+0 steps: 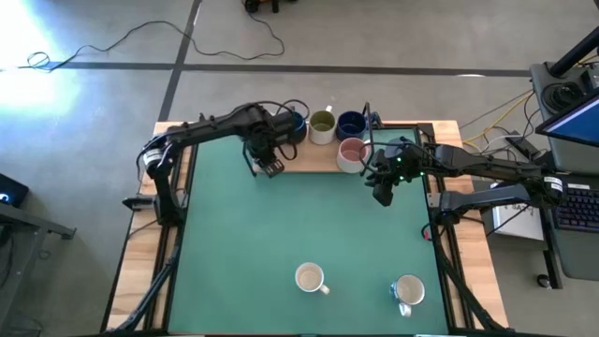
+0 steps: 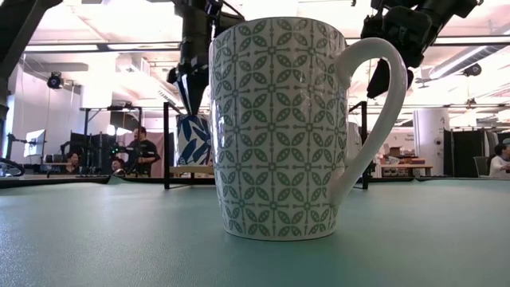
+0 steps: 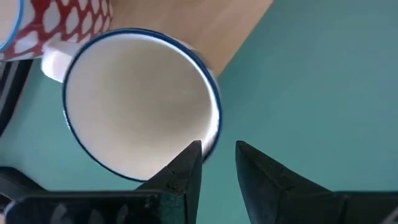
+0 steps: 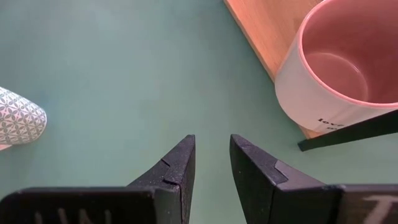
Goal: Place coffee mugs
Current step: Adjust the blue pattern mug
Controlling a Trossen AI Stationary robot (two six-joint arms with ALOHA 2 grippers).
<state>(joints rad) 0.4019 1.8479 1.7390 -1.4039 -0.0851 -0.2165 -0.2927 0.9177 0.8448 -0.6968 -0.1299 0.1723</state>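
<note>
- So here's where you stand: in the high view there's a wooden board [image 1: 309,161] along the upper middle of the green mat [image 1: 281,225], and a cluster of mugs sits on it: an olive-green-inside mug [image 1: 321,124], a dark blue mug [image 1: 351,124] right beside it, and a pink-inside mug [image 1: 352,153] just below that one at the board's edge.
- Another blue mug [image 1: 296,124] peeks out behind your left arm, mostly hidden.
- Two mugs are well apart from the board, in the lower part of the high view: a cream mug [image 1: 310,278] near the bottom centre and a patterned mug [image 1: 408,291] to the lower right. I'd guess those are still to be placed, so you're roughly midway at best.
- Your left gripper [image 1: 270,168] hangs at the board's lower edge, upper centre-left. In its wrist view the fingers are slightly parted with nothing between them, just beside a blue-rimmed white mug [image 3: 142,112], with a red-and-white patterned mug [image 3: 62,25] in the upper left corner.
- Your right gripper [image 1: 383,195] sits just right of centre, near the pink-inside mug. Narrow gap between the fingers, empty, only mat below.
- The low view is filled by a green-leaf patterned mug [image 2: 279,127] standing upright.
</note>
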